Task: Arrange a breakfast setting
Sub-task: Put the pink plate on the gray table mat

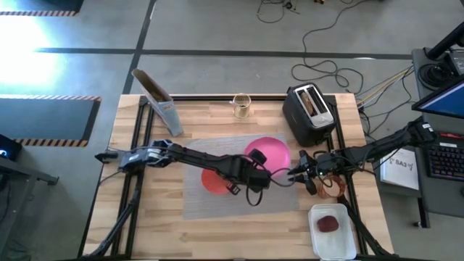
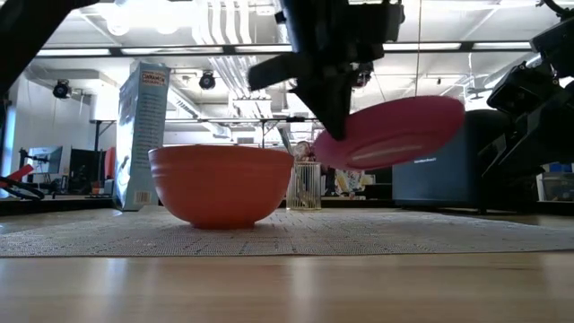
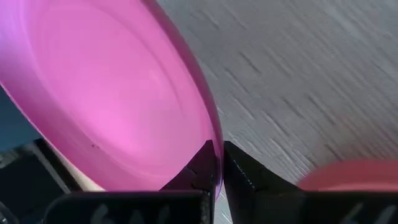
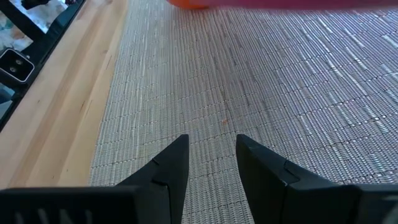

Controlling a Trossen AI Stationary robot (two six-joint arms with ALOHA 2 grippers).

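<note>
A: From above, where does the plate (image 1: 270,151) sit?
B: Over the far right part of the placemat (image 1: 217,203), held by the left tool (image 1: 259,172). The bowl (image 1: 212,181) rests on the mat to its left. The right tool (image 1: 296,174) waits just right of the plate, at the mat's right edge.

A: And from tabletop level?
B: The plate (image 2: 390,132) hangs tilted in the air, clear of the mat (image 2: 287,231), beside the standing bowl (image 2: 221,184).

A: The left wrist view?
B: Its fingers (image 3: 239,174) are pinched tight on the plate's rim (image 3: 211,134).

A: The right wrist view?
B: Its fingers (image 4: 171,163) stand partly apart over bare mat (image 4: 261,81), holding nothing.

A: So which step?
B: Placing the plate, I'd judge. Next it needs levelling, lowering flat onto the mat clear of the bowl, then letting go.
</note>
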